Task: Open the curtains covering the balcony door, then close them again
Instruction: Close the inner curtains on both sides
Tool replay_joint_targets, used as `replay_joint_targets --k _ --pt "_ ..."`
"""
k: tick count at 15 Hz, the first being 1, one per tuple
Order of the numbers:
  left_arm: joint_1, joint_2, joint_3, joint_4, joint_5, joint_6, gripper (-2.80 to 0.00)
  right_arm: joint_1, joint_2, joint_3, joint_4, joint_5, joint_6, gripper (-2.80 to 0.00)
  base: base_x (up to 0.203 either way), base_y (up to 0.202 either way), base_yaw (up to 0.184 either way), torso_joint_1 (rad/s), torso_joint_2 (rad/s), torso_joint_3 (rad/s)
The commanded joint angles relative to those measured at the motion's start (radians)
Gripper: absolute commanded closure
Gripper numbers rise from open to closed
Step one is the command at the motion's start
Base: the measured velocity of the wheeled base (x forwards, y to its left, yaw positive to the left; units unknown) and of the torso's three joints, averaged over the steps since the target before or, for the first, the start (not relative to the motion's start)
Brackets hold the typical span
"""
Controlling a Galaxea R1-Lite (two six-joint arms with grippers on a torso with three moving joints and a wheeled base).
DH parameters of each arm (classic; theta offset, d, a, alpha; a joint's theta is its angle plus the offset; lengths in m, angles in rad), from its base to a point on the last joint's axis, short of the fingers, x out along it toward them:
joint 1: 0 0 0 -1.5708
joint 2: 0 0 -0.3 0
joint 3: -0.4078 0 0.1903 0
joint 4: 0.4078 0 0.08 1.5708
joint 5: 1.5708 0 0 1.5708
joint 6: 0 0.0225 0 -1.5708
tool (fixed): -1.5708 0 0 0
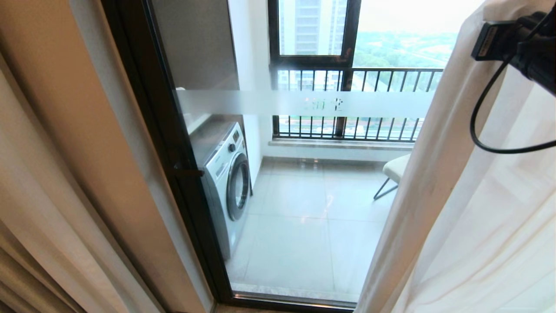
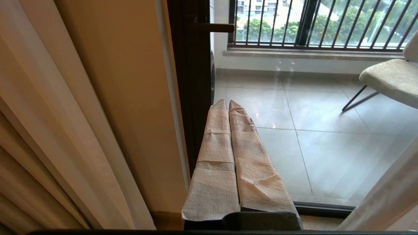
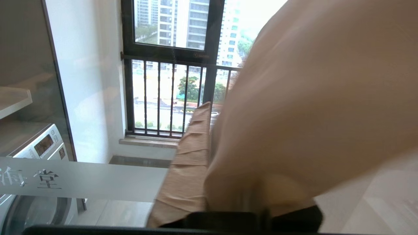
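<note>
The balcony door (image 1: pixel 171 143) stands bare in the middle, black-framed glass crossed by a frosted strip (image 1: pixel 269 103). The heavy beige curtains (image 1: pixel 52 174) are bunched at the left edge. A cream sheer panel (image 1: pixel 460 204) hangs at the right. My right arm (image 1: pixel 525 48) reaches in at the upper right beside that sheer. In the right wrist view the sheer fabric (image 3: pixel 310 98) drapes over one side of my right gripper (image 3: pixel 212 112) and hides it. My left gripper (image 2: pixel 227 102) is shut and empty, parked low in front of the door frame (image 2: pixel 192 98).
Behind the glass are a white washing machine (image 1: pixel 226 174) at the left, a pale chair (image 1: pixel 396 168) at the right and a black-railed window (image 1: pixel 356 130) at the back. A black handle (image 1: pixel 189 172) juts from the door frame.
</note>
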Motion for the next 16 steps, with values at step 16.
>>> replay_joint_targets --k 16 --pt "0.000 0.000 0.000 0.000 0.000 0.000 0.00 0.001 -0.413 0.422 0.010 0.000 -0.004 -2.80 0.000 0.000 0.000 0.000 0.00 0.000"
